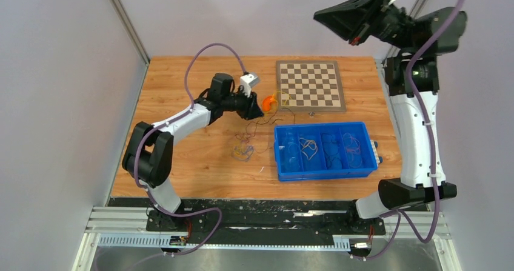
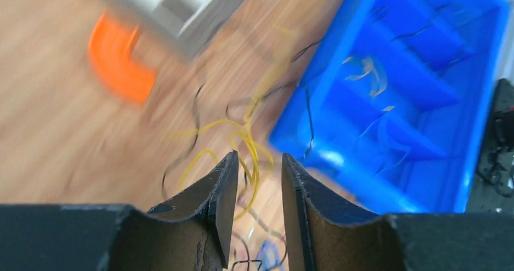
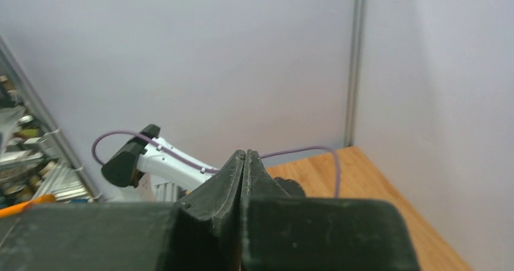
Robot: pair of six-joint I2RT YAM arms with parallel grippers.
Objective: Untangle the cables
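Over the wooden table, the left gripper, jaws apart over the yellow cable, may drag the tangle along; the right gripper is closed.

No text, label, brand, number or sign is reading legibly in any view. The checkerboard and the blue bin are showing no readable markings.
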